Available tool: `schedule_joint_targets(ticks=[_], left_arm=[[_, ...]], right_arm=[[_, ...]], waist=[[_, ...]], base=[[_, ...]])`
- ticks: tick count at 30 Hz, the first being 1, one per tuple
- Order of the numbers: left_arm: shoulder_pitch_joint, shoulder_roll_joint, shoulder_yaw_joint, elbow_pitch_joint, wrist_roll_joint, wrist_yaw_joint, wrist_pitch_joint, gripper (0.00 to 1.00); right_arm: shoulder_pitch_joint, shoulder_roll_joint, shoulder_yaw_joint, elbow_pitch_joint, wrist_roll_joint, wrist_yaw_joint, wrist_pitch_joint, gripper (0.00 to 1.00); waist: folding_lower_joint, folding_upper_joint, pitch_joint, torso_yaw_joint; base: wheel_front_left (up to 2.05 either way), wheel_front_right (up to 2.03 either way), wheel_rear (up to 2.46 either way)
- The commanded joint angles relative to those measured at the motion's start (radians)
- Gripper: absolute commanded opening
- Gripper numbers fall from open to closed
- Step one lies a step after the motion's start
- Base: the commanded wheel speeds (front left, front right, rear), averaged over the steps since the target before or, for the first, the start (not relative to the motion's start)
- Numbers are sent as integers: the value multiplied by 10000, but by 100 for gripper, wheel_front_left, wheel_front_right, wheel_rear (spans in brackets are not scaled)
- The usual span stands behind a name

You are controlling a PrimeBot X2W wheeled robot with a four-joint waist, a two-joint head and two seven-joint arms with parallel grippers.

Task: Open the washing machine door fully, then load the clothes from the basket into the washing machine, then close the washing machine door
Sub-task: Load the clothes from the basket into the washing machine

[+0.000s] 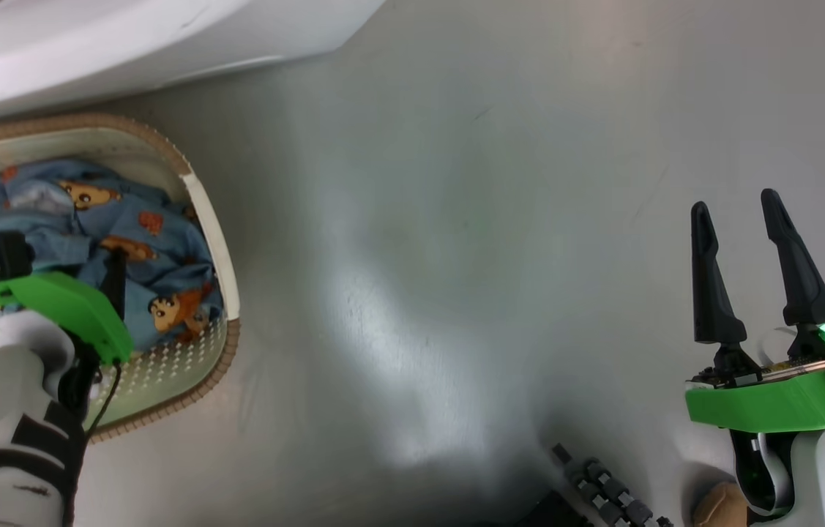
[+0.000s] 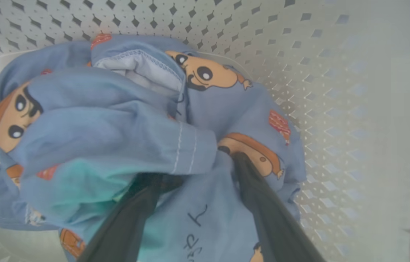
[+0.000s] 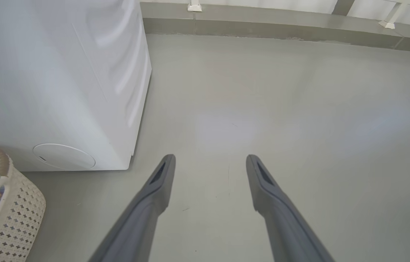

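Observation:
The cream perforated basket (image 1: 214,219) sits on the floor at the left, right in front of the white washing machine (image 1: 127,44). It holds the blue cartoon-print clothes (image 1: 156,271). My left gripper (image 2: 197,167) is down inside the basket, open, both fingers pushed into folds of the clothes (image 2: 117,120) with fabric bunched between them. One dark finger (image 1: 116,282) of it shows beside the green wrist plate. My right gripper (image 1: 734,203) hangs open over bare floor at the right, with nothing between its fingers. The washing machine door is out of view.
The right wrist view looks past the open right gripper (image 3: 210,160) to the washing machine's side (image 3: 63,83), with a round cover low on it (image 3: 63,156), and the basket (image 3: 19,211) at the lower left. A low grey kerb (image 3: 263,25) runs along the far floor.

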Motion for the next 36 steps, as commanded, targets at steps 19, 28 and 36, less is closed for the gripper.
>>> schedule_joint_targets(ticks=[19, 28, 36], left_arm=[[-382, -164, -1046, 326, 266, 173, -257, 0], [101, -250, -984, 375, 90, 362, -915, 0], [1212, -396, -755, -963, 111, 823, -1288, 0]], right_arm=[[551, -196, -64, -663, -425, 16, -48, 100], [333, -198, 88, -350, -308, 16, -48, 100], [284, -155, 236, 164, -150, 16, -48, 100]], waist=[[-1, -1, 537, 483], [-1, -1, -151, 744], [-1, -1, -1458, 1110]], base=[[0, 0, 0], [0, 0, 0], [0, 0, 0]])
